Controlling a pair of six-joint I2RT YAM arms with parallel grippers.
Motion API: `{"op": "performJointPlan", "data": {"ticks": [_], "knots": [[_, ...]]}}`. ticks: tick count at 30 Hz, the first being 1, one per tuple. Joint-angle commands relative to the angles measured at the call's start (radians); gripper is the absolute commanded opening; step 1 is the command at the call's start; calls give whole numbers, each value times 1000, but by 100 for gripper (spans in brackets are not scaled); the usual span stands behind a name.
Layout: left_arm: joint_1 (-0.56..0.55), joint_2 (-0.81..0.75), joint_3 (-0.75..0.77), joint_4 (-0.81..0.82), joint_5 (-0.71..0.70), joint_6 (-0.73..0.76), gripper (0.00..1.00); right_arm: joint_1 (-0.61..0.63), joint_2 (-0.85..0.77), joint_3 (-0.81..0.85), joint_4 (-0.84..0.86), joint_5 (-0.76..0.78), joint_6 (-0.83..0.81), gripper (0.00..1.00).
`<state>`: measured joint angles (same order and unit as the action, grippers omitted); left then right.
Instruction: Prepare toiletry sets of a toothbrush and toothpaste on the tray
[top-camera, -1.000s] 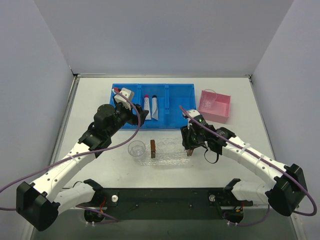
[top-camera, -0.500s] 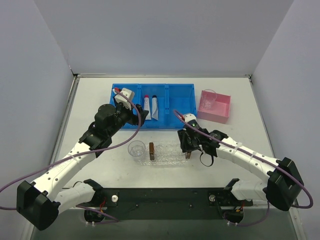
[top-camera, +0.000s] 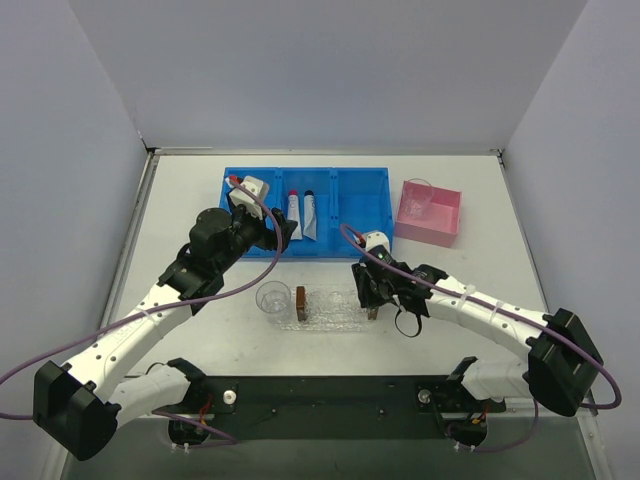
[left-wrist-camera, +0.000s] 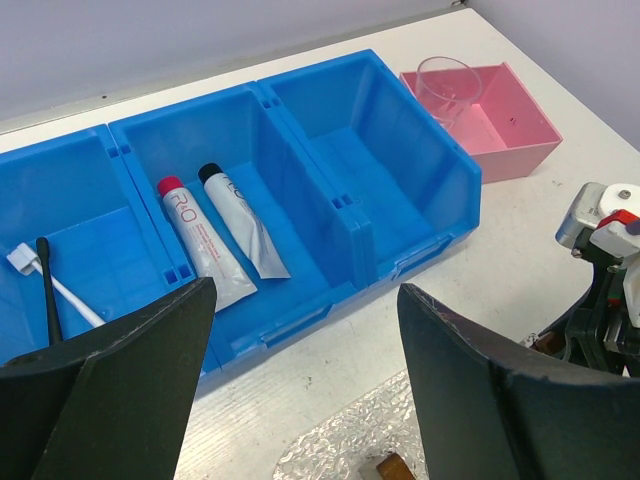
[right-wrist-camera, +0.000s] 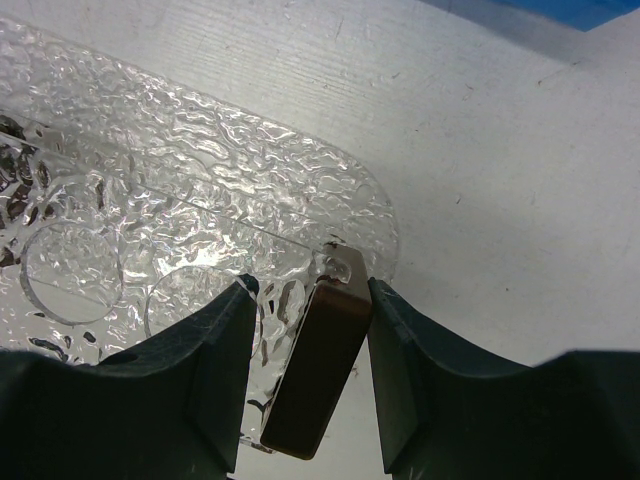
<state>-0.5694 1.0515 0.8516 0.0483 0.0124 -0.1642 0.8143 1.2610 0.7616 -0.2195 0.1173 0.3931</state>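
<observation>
**Right arm clamped on the tray's end, left arm open over the bin**

From above, the tray (top-camera: 335, 310) lay on the table between a clear cup (top-camera: 273, 297) and the right gripper (top-camera: 372, 306). The left gripper (top-camera: 283, 232) hung at the blue bin (top-camera: 362, 200).

Its wrist camera showed the jaws wide apart. The toothpaste tubes (left-wrist-camera: 215, 240) lay in the middle compartment, and the black toothbrush (left-wrist-camera: 47, 290) and white toothbrush (left-wrist-camera: 70, 297) in the left.

The right wrist camera showed its fingers (right-wrist-camera: 205, 390) pinching a brown end block (right-wrist-camera: 320, 370) at the tray's rounded end.
</observation>
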Motion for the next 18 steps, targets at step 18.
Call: {"op": "performJointPlan", "data": {"ticks": [18], "knots": [[2,-13,38,27,-5,0,84,28,25,-24,89,62,64,0]]}}
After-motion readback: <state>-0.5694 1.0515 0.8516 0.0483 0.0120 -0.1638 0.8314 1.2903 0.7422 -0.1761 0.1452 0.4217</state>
